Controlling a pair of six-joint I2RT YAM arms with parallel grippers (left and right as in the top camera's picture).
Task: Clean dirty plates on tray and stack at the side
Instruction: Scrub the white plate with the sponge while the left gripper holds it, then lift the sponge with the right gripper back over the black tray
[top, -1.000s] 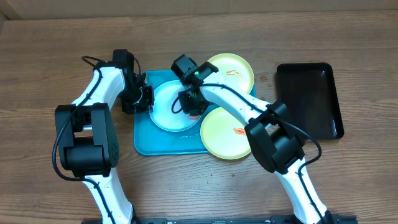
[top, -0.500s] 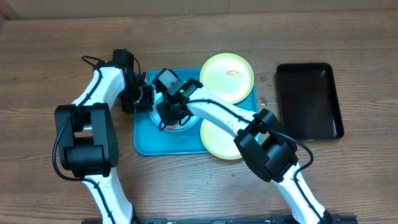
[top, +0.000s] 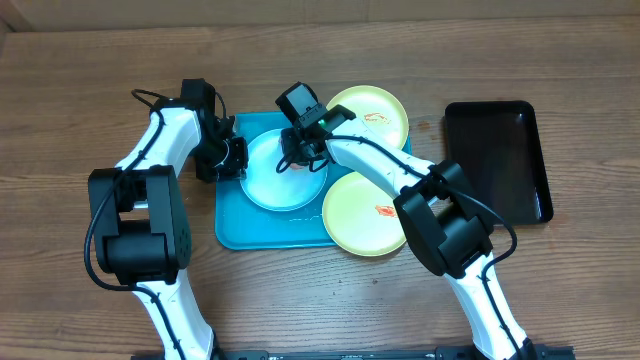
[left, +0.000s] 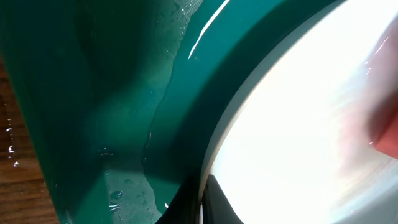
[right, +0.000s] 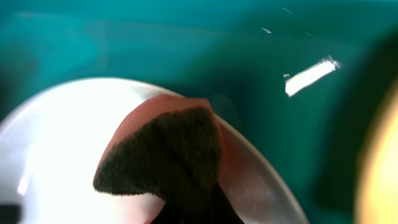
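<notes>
The pale blue plate (top: 283, 175) lies on the left half of the turquoise tray (top: 250, 232). My left gripper (top: 236, 157) is shut on its left rim; the left wrist view shows the jaws (left: 202, 205) pinching the edge of the plate (left: 298, 124). My right gripper (top: 303, 150) is shut on a pink sponge with a dark scrub face (right: 165, 155), pressed on the plate's far right part (right: 56, 143). Two yellow-green plates, one at the back (top: 375, 115) and one at the front (top: 362, 215), each carry a small red smear.
A smaller black tray (top: 497, 160) stands at the right on the wooden table. The front yellow-green plate overhangs the turquoise tray's right front corner. The tray floor (left: 93, 93) looks wet by the left jaws.
My right gripper swept with the sponge to the plate's left side, then back to its far right part. The left gripper has stayed on the rim.
</notes>
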